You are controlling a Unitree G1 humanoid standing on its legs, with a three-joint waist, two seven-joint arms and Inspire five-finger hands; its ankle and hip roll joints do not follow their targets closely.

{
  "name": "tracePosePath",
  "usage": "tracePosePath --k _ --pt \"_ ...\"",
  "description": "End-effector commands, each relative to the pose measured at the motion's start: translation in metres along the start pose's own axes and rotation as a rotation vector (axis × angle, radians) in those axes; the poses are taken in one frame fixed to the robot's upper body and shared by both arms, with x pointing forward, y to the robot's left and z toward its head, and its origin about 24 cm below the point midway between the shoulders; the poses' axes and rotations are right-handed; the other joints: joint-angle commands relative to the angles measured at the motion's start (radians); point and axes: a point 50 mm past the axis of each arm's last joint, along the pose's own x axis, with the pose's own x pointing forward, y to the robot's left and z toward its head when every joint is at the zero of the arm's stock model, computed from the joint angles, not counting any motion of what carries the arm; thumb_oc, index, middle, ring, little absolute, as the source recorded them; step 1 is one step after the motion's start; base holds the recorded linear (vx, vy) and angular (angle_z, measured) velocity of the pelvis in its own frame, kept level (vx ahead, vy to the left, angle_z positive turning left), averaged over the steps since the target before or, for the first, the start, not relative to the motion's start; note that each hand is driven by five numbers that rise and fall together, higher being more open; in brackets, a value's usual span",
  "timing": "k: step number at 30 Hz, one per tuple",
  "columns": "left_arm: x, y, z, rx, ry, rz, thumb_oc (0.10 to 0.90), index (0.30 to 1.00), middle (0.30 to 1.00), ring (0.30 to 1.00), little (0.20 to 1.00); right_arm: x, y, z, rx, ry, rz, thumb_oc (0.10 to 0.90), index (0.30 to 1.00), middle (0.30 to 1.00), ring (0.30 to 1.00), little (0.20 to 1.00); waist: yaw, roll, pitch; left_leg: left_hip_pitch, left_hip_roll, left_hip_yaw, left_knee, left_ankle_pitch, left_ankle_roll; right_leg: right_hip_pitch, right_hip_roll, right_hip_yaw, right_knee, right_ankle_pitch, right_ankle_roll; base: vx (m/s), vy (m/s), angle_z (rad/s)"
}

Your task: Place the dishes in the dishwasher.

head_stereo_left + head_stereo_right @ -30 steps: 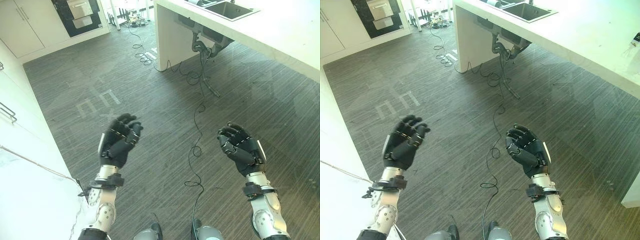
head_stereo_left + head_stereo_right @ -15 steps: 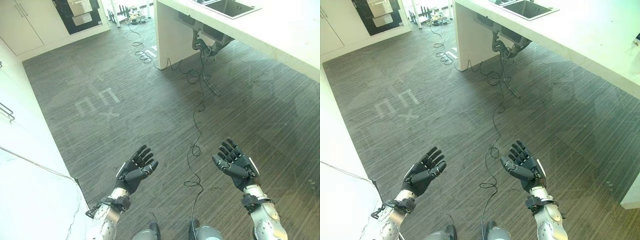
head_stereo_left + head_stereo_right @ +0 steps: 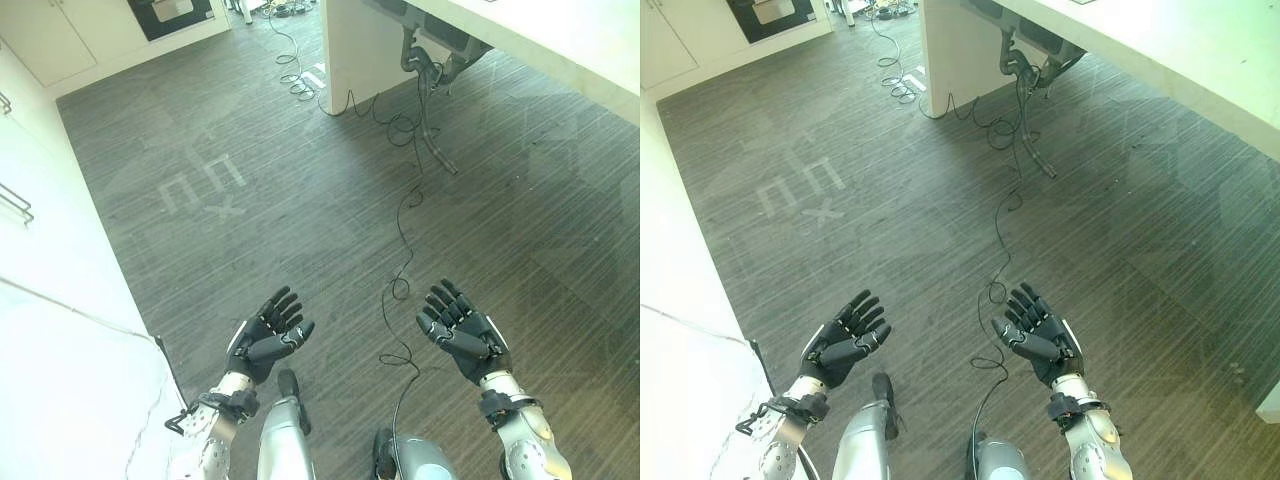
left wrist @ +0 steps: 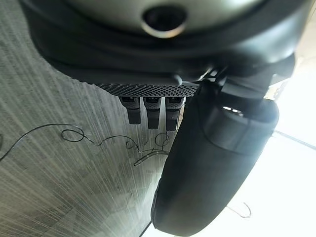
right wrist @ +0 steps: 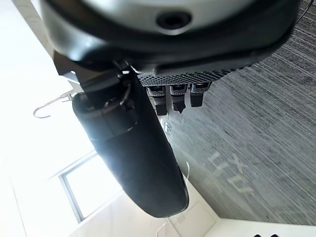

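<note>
Both hands hang palm-up over the striped grey floor [image 3: 300, 180] — the left hand [image 3: 264, 336] and the right hand [image 3: 462, 332] well apart, fingers spread and straight, holding nothing. The head views take in a white counter [image 3: 1160, 50] far ahead with pipes [image 3: 432, 70] under it, and a white cabinet [image 3: 40, 260] along the left. The wrist views add each thumb and fingertips up close; no dishes or dishwasher can be made out anywhere.

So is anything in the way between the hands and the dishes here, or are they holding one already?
Whether anything is in the way cannot be judged: no dish or dishwasher is in sight. The left hand and right hand are both open, palms up and empty, over bare grey floor beside a white counter.
</note>
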Motion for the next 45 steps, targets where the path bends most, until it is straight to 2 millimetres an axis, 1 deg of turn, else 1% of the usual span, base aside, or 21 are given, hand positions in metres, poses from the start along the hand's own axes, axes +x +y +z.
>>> tracePosePath --k 1,4,9,13,15,19,22,23,24,25,26,28,30,32,33,34,37,39,41,43,45 --pt "0.008 -0.011 0.054 0.184 -0.202 -0.14 0.8 0.9 0.9 0.9 0.9 0.02 0.019 0.041 -0.017 -0.227 0.15 0.8 0.9 0.9 0.9 0.9 0.011 0.01 -0.113 0.049 -0.001 -0.025 -0.011 0.03 -0.015 0.072 0.0 -0.03 -0.058 -0.029 0.055 0.39 0.181 -0.17" --pt "0.014 -0.016 0.061 0.253 -0.18 -0.185 0.8 0.9 0.9 0.9 0.9 0.019 0.015 0.043 0.014 -0.265 0.089 0.8 0.9 0.9 0.9 0.9 0.031 0.002 -0.142 0.059 -0.074 -0.04 -0.011 0.008 0.022 0.183 0.006 -0.016 -0.058 -0.043 0.081 0.53 0.235 -0.32" --pt "0.03 -0.031 0.066 0.325 -0.182 -0.217 0.8 0.9 0.9 0.9 0.9 0.021 0.027 0.046 0.008 -0.321 0.055 0.8 0.9 0.9 0.9 0.9 -0.001 -0.003 -0.149 0.135 -0.189 -0.032 -0.011 -0.099 0.12 -0.006 -0.071 0.039 0.414 0.265 0.176 0.34 0.247 0.43" --pt "0.032 -0.037 0.07 0.341 -0.178 -0.227 0.8 0.9 0.9 0.9 0.9 0.014 0.02 0.053 0.037 -0.35 0.042 0.8 0.9 0.9 0.9 0.9 -0.078 -0.008 -0.119 0.241 -0.247 -0.07 -0.011 -0.16 0.125 -0.18 0.094 0.018 0.138 0.221 0.118 0.49 -0.095 0.24" --pt "0.027 -0.028 0.07 0.418 -0.181 -0.152 0.8 0.9 0.9 0.9 0.9 0.007 0.013 0.063 0.05 -0.386 0.046 0.8 0.9 0.9 0.9 0.9 -0.126 -0.05 -0.1 0.373 -0.321 -0.075 -0.011 -0.265 0.126 -0.387 -0.031 -0.055 -0.058 0.306 0.143 0.88 -0.224 0.87" --pt "0.024 -0.023 0.061 0.405 -0.164 -0.117 0.8 0.9 0.9 0.9 0.9 0.007 0.012 0.059 0.05 -0.387 0.022 0.8 0.9 0.9 0.9 0.9 -0.13 -0.048 -0.114 0.471 -0.361 -0.094 -0.011 -0.328 0.126 -0.388 -0.035 -0.031 -0.058 0.309 0.133 0.59 -0.214 0.09" --pt "0.028 -0.029 0.045 0.393 -0.1 -0.137 0.8 0.9 0.9 0.9 0.9 0.01 0.011 0.061 0.057 -0.406 -0.026 0.8 0.9 0.9 0.9 0.9 -0.131 -0.032 -0.147 0.556 -0.369 -0.08 -0.011 -0.247 0.083 -0.337 -0.005 -0.022 -0.058 0.269 0.084 0.53 -0.175 0.14" --pt "0.028 -0.031 0.042 0.417 -0.094 -0.137 0.8 0.9 0.9 0.9 0.9 0.012 0.011 0.063 0.052 -0.413 -0.022 0.8 0.9 0.9 0.9 0.9 -0.125 -0.026 -0.156 0.605 -0.374 -0.079 -0.011 -0.132 0.047 -0.312 0.005 -0.024 -0.058 0.244 0.066 0.65 -0.306 0.08" --pt "0.027 -0.029 0.043 0.424 -0.09 -0.129 0.8 0.9 0.9 0.9 0.9 0.011 0.009 0.07 0.02 -0.435 -0.019 0.8 0.9 0.9 0.9 0.9 -0.11 -0.024 -0.159 0.546 -0.381 -0.111 0.175 0.013 -0.004 -0.252 0.032 -0.017 -0.058 0.188 0.023 0.5 -0.252 -0.24" --pt "0.027 -0.029 0.043 0.425 -0.09 -0.129 0.8 0.9 0.9 0.9 0.9 0.012 0.01 0.07 0.021 -0.436 -0.019 0.8 0.9 0.9 0.9 0.9 -0.111 -0.029 -0.162 0.54 -0.385 -0.111 0.175 0.018 -0.003 -0.257 0.027 -0.016 -0.058 0.19 0.023 0.55 -0.307 -0.26" --pt "0.025 -0.027 0.045 0.406 -0.085 -0.13 0.8 0.9 0.9 0.9 0.9 0.009 0.006 0.074 0.009 -0.447 -0.042 0.8 0.9 0.9 0.9 0.9 -0.098 -0.049 -0.152 0.401 -0.362 -0.086 0.405 0.053 -0.011 -0.204 0.023 -0.007 -0.058 0.153 -0.007 0.28 -0.162 -0.43" --pt "0.024 -0.026 0.047 0.403 -0.081 -0.151 0.8 0.9 0.9 0.9 0.9 0.007 0.0 0.079 0.028 -0.465 -0.058 0.8 0.9 0.9 0.9 0.9 -0.086 -0.059 -0.138 0.281 -0.31 -0.064 0.496 0.048 0.001 -0.168 0.02 0.005 -0.058 0.131 -0.017 0.39 -0.149 -0.16" --pt "0.021 -0.026 0.048 0.395 -0.084 -0.159 0.8 0.9 0.9 0.9 0.9 0.011 0.0 0.083 0.025 -0.482 -0.044 0.8 0.9 0.9 0.9 0.9 -0.067 -0.052 -0.118 0.223 -0.235 -0.039 0.3 0.03 0.032 -0.118 0.03 0.049 -0.058 0.096 -0.017 0.45 0.031 -0.44" --pt "0.018 -0.024 0.046 0.394 -0.085 -0.119 0.8 0.9 0.9 0.9 0.9 0.018 0.005 0.082 0.02 -0.463 -0.025 0.8 0.9 0.9 0.9 0.9 -0.051 -0.038 -0.113 0.247 -0.238 -0.038 0.002 0.039 0.042 -0.093 0.036 0.087 -0.058 0.075 -0.001 0.45 0.166 -0.99" --pt "0.018 -0.024 0.046 0.394 -0.085 -0.119 0.8 0.9 0.9 0.9 0.9 0.018 0.005 0.082 0.02 -0.463 -0.025 0.8 0.9 0.9 0.9 0.9 -0.051 -0.038 -0.113 0.247 -0.238 -0.038 0.002 0.039 0.042 -0.093 0.036 0.087 -0.058 0.075 -0.001 0.78 0.33 -1.08" --pt "0.01 -0.02 0.045 0.384 -0.082 -0.095 0.8 0.9 0.9 0.9 0.9 0.025 0.014 0.077 0.016 -0.431 -0.002 0.8 0.9 0.9 0.9 0.9 -0.013 0.009 -0.107 0.046 -0.156 -0.195 -0.011 -0.032 0.017 -0.045 0.072 0.148 -0.058 0.042 0.022 0.63 0.24 -0.92" --pt "0.006 -0.018 0.046 0.403 -0.095 -0.105 0.8 0.9 0.9 0.9 0.9 0.027 0.017 0.076 0.013 -0.437 0.011 0.8 0.9 0.9 0.9 0.9 -0.007 0.024 -0.12 0.009 -0.115 -0.148 -0.011 -0.032 0.018 -0.012 0.058 0.136 -0.058 0.014 0.038 0.67 0.224 -1.16" --pt "0.005 -0.012 0.051 0.424 -0.09 -0.093 0.8 0.9 0.9 0.9 0.9 0.03 0.018 0.072 0.019 -0.413 -0.015 0.8 0.9 0.9 0.9 0.9 0.01 0.036 -0.131 0.054 -0.183 -0.183 -0.011 -0.037 0.041 0.087 0.063 0.153 -0.058 -0.033 0.052 0.77 0.219 -1.7" --pt "0.009 -0.013 0.055 0.435 -0.091 -0.114 0.8 0.9 0.9 0.9 0.9 0.027 0.018 0.068 0.021 -0.396 -0.017 0.8 0.9 0.9 0.9 0.9 0.0 0.033 -0.14 0.103 -0.221 -0.162 -0.011 -0.053 0.075 0.121 0.05 0.128 -0.001 0.061 0.083 0.41 0.14 -0.69" --pt "0.012 -0.015 0.057 0.458 -0.088 -0.127 0.8 0.9 0.9 0.9 0.9 0.025 0.025 0.061 -0.014 -0.38 -0.001 0.8 0.9 0.9 0.9 0.9 -0.006 0.033 -0.136 0.162 -0.274 -0.155 -0.011 -0.089 0.135 -0.014 -0.013 0.098 0.387 0.205 0.141 0.44 0.235 -0.2" --pt "0.014 -0.012 0.06 0.506 -0.093 -0.091 0.8 0.9 0.9 0.9 0.9 0.026 0.028 0.039 -0.001 -0.255 0.026 0.8 0.9 0.9 0.9 0.9 -0.028 0.048 -0.114 0.266 -0.297 -0.162 -0.011 -0.14 0.152 -0.192 -0.016 0.048 0.445 0.232 0.116 0.49 0.098 -0.34"
